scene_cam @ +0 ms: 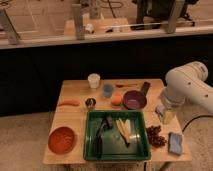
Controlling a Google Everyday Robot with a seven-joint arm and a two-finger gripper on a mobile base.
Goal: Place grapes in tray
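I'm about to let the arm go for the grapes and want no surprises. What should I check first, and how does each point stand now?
1. Grapes in plain view: ok, on the table just right of the tray.
2. Grapes in tray: not ok, they lie outside its right rim.
3. Gripper near the grapes: ok, it hangs behind them, apart from them.
4. Room in tray: ok, green floor shows along its right side.
5. Space around grapes: not ok, a blue pad lies close on their right.
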